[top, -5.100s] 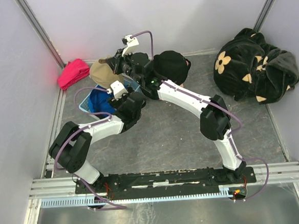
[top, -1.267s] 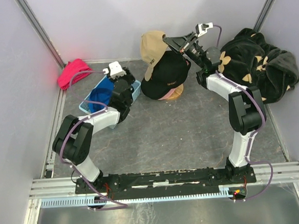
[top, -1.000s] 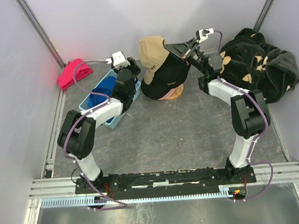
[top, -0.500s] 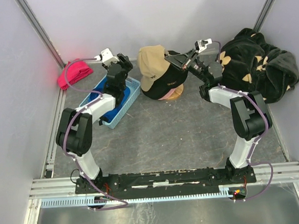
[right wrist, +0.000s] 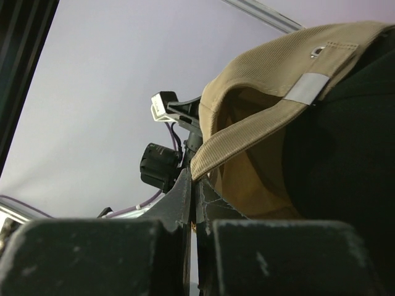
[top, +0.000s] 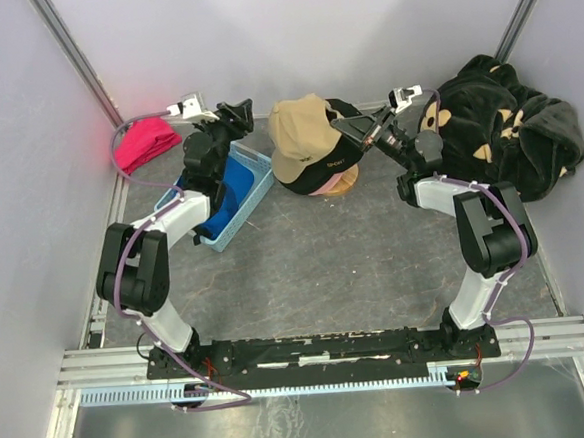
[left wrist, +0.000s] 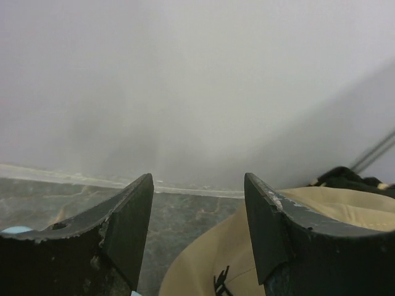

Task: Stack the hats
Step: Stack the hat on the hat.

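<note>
A tan cap (top: 298, 133) rests on top of a black cap with white lettering (top: 336, 159), which lies over a pink cap (top: 322, 187). My right gripper (top: 354, 128) is shut on the tan cap's back strap; in the right wrist view the strap (right wrist: 247, 139) runs into my closed jaws (right wrist: 196, 177), with the black cap (right wrist: 345, 160) beside it. A bright blue cap (top: 226, 189) lies in the basket. My left gripper (top: 240, 110) is open and empty above the basket's far end, left of the tan cap (left wrist: 247, 246), jaws wide (left wrist: 197, 185).
A light blue basket (top: 259, 167) stands left of the stack. A red-pink cloth bundle (top: 146, 141) lies in the back left corner. A big black plush fabric with beige flowers (top: 496, 129) fills the back right. Grey walls close in on three sides.
My right gripper has lowered the tan cap down onto the black cap. My left gripper has risen from the basket and swung toward the back wall, opening again.
</note>
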Tool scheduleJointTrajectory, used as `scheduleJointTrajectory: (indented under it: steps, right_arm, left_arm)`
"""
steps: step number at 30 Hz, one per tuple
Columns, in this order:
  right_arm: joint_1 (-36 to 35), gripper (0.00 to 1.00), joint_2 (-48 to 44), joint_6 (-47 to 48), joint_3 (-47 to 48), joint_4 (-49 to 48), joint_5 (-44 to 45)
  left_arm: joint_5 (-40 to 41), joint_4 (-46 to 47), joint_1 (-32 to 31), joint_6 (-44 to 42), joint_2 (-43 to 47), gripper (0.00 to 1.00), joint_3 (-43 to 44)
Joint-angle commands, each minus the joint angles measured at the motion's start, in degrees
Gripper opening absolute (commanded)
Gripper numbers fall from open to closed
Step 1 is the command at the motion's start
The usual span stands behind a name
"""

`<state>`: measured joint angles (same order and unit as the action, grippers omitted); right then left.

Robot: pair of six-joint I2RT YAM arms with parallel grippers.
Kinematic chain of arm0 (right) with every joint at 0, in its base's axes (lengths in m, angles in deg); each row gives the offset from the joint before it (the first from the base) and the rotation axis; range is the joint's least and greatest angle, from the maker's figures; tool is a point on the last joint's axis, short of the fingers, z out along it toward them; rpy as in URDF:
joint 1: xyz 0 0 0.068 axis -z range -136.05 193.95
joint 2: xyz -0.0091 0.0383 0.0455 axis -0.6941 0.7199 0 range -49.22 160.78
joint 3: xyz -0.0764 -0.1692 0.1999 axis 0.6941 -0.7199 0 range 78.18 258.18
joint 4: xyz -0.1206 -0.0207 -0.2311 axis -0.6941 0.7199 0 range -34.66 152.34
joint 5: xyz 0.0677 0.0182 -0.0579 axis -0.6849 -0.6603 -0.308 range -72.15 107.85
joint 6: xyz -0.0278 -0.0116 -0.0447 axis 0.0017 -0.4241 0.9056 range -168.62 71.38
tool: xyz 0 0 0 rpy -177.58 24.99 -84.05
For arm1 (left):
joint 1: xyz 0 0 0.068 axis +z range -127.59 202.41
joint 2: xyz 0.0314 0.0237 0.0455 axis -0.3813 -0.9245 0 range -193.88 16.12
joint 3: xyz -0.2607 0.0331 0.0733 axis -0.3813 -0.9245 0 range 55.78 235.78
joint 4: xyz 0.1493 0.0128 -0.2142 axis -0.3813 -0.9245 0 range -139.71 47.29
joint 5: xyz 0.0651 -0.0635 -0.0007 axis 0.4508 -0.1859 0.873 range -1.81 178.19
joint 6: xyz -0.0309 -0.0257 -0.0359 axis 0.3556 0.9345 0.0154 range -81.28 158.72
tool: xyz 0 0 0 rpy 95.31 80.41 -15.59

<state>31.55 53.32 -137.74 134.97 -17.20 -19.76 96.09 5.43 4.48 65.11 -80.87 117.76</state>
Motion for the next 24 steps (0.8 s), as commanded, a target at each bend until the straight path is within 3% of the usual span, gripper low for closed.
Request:
scheduleJointTrajectory:
  steps: [1,6,24]
  right_arm:
    - [1.22,0.02,-2.61,0.5,-0.34,-5.71,-1.94]
    - [2.08,0.02,-2.12,0.79,-1.05,-5.75,-2.04]
    - [4.86,0.02,0.55,-0.21,0.44,-5.98,-1.51]
  left_arm:
    - [-11.14,7.23,0.99,2.44,2.16,0.69,-0.35]
    - [-17.89,9.1,1.9,2.36,2.58,0.76,-0.83]
    - [-32.15,11.92,3.17,-0.39,5.35,0.78,-4.26]
